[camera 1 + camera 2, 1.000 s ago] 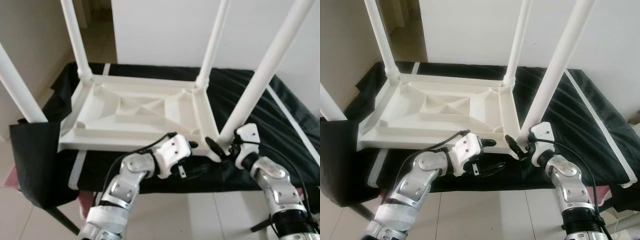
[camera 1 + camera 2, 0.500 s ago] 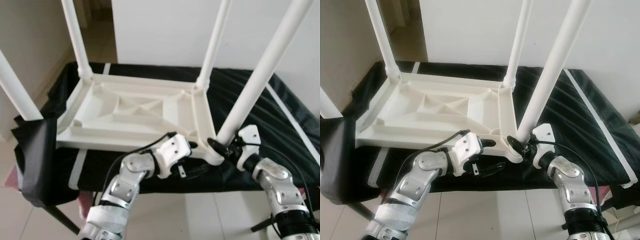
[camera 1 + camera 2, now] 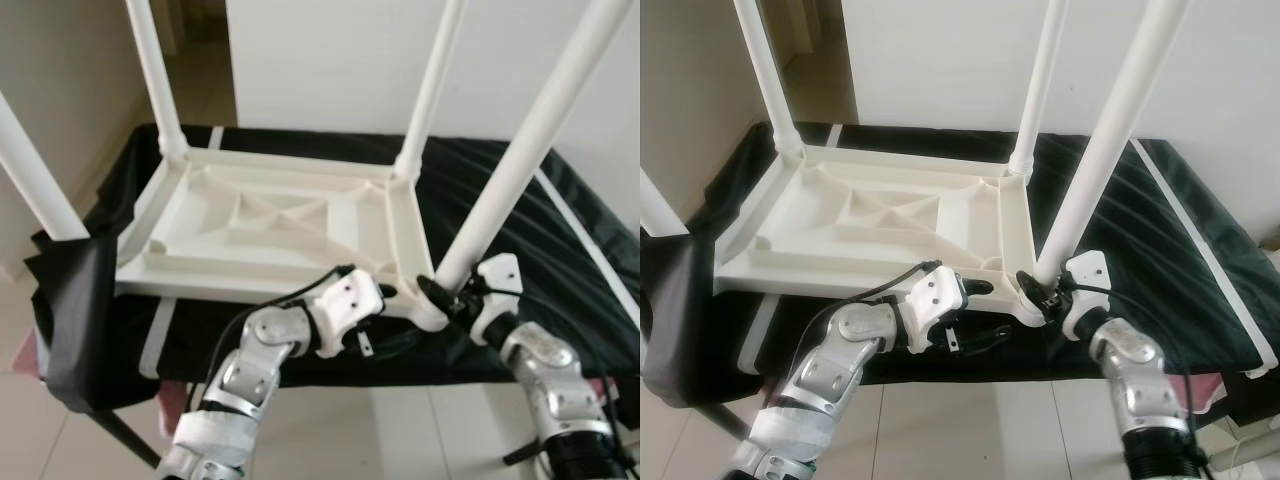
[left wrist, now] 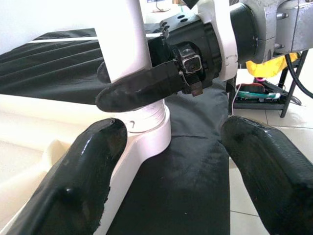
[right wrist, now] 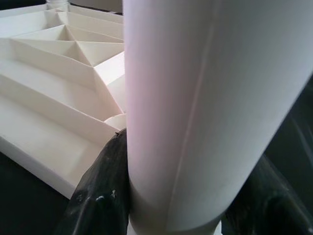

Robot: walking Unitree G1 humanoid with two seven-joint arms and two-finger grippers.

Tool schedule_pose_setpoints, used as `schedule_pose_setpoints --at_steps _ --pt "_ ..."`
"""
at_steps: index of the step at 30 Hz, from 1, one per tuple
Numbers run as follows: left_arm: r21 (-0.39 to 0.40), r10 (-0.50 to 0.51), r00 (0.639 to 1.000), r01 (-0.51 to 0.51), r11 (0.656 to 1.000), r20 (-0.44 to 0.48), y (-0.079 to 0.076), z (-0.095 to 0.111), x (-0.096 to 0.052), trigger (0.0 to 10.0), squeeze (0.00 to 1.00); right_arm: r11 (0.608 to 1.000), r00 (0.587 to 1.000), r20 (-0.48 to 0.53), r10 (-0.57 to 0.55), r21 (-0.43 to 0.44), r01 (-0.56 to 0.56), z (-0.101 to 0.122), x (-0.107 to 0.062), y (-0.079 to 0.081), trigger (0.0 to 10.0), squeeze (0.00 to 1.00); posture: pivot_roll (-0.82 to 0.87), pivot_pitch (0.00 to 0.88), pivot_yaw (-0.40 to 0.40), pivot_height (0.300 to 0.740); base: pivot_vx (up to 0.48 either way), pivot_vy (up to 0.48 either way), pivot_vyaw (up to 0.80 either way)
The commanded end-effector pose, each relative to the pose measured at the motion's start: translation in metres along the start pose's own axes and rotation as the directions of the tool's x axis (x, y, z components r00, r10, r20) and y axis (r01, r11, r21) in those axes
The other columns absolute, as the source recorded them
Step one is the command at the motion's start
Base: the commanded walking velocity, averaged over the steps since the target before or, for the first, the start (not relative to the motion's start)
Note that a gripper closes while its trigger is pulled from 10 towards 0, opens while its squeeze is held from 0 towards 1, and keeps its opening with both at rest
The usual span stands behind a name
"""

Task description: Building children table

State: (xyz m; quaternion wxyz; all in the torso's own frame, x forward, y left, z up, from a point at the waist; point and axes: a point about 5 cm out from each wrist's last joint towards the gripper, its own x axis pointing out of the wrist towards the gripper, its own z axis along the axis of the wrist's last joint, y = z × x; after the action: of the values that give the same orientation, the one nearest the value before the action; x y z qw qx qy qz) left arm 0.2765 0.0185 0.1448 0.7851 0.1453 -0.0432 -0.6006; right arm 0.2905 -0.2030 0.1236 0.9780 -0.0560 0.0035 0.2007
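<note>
Slid slightly leftward, upturned table (image 3: 270, 225) points legs up; right pincer (image 3: 1048, 293) pinches near leg (image 3: 1110, 130); left pincer (image 4: 171, 161) spread.

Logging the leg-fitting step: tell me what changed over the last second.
The upturned white tabletop slid slightly toward the robot's left, swinging its near-right corner toward the robot. The right gripper stayed clamped on the near-right leg at its base. The left gripper stayed open beside that corner.

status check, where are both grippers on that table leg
Right gripper shut on near-right leg at its base. Left gripper open beside corner socket. Table top upside down on black-covered bench. Nothing in the way.
</note>
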Motion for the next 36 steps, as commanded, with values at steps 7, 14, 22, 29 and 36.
schedule_pose_setpoints --at_steps 7,14,22,29,36 --pt "-0.002 0.084 0.996 -0.084 0.996 0.006 0.002 0.002 0.003 10.0 0.00 0.991 0.990 -0.068 -0.121 0.048 0.125 -0.015 -0.002 0.011 10.0 0.00 -0.04 0.000 -0.038 0.740 0.000 0.000 0.00" --pt "-0.001 0.085 0.996 -0.085 0.996 0.006 0.001 0.002 0.003 10.0 0.00 0.962 0.967 -0.054 -0.248 0.101 0.252 -0.012 -0.002 0.018 10.0 0.00 -0.03 0.000 -0.047 0.740 0.000 0.000 0.00" --pt "-0.001 0.087 0.996 -0.087 0.996 0.007 0.001 0.002 0.003 10.0 0.00 0.842 0.859 -0.102 -0.502 0.169 0.512 -0.017 -0.005 0.030 10.0 0.00 -0.03 0.000 -0.051 0.740 0.000 0.000 0.00" --pt "0.001 0.086 0.996 -0.086 0.996 0.010 0.002 0.003 0.004 10.0 0.00 0.730 0.755 -0.150 -0.638 0.195 0.655 -0.021 -0.005 0.037 10.0 0.00 -0.03 0.000 -0.048 0.740 0.000 0.000 0.00" --pt "0.001 0.080 0.997 -0.080 0.997 0.012 0.002 0.004 0.006 10.0 0.00 0.724 0.752 -0.163 -0.639 0.204 0.659 -0.020 -0.005 0.044 10.0 0.00 -0.04 0.000 -0.046 0.740 0.000 0.000 0.00"
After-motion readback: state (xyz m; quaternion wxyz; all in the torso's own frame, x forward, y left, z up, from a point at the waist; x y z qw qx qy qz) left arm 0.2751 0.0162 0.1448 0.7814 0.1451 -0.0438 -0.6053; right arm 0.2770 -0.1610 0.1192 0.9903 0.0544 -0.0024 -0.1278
